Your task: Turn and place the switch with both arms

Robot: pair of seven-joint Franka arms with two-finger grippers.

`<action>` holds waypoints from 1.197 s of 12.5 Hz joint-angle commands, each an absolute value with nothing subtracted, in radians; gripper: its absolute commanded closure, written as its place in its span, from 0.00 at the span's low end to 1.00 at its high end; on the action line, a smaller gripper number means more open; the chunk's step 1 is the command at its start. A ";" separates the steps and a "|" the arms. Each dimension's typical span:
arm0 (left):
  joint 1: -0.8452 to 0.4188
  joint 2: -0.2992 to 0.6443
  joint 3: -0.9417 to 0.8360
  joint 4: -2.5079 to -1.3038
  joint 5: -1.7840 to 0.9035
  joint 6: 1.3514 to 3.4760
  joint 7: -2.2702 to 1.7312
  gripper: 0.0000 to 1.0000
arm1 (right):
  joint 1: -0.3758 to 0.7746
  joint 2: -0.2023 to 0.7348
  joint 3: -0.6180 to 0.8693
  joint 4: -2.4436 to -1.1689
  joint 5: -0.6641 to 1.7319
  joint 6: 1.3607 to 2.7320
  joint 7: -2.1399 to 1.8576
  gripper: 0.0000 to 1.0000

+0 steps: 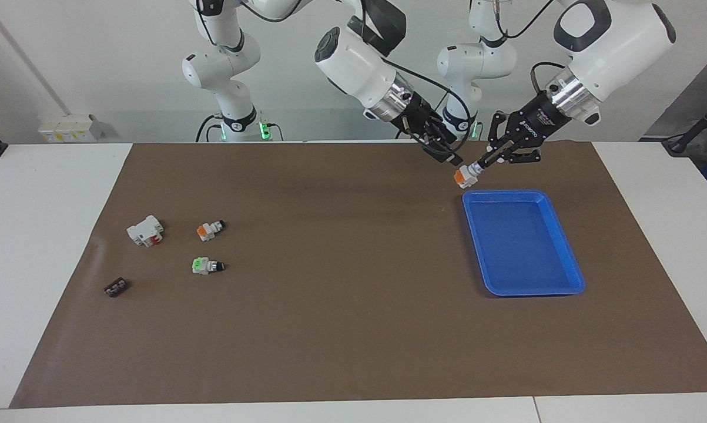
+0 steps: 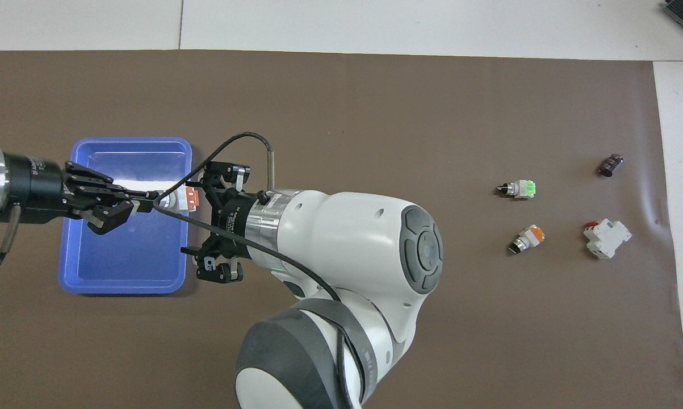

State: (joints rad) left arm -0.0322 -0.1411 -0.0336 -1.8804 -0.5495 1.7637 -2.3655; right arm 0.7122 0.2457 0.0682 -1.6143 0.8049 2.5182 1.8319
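The switch [image 1: 465,175] [image 2: 180,200] hangs in the air, its orange block showing, with my left gripper [image 1: 480,165] [image 2: 153,202] shut on its other end. It is over the rim of the blue tray [image 1: 565,281] [image 2: 68,272], at the tray's side toward the right arm's end. My right gripper [image 1: 446,155] [image 2: 202,225] is open just beside the switch, over the mat next to the tray, with a wide gap and nothing between its fingers.
At the right arm's end of the brown mat lie an orange-ended switch [image 1: 210,230] [image 2: 526,238], a green-ended switch [image 1: 206,266] [image 2: 518,188], a boxy white part with red [image 1: 145,230] [image 2: 607,238] and a small dark strip [image 1: 116,287] [image 2: 611,165].
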 commanded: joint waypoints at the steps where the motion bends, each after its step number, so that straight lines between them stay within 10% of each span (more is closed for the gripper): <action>1: -0.052 -0.164 -0.035 -1.925 -0.435 1.798 -2.298 1.00 | 0.684 0.157 0.068 -1.704 0.761 2.475 1.742 0.00; 15: 0.112 -0.272 -0.032 -2.189 -0.121 1.904 -0.644 1.00 | 0.201 0.015 0.066 -1.776 0.032 1.944 0.668 0.00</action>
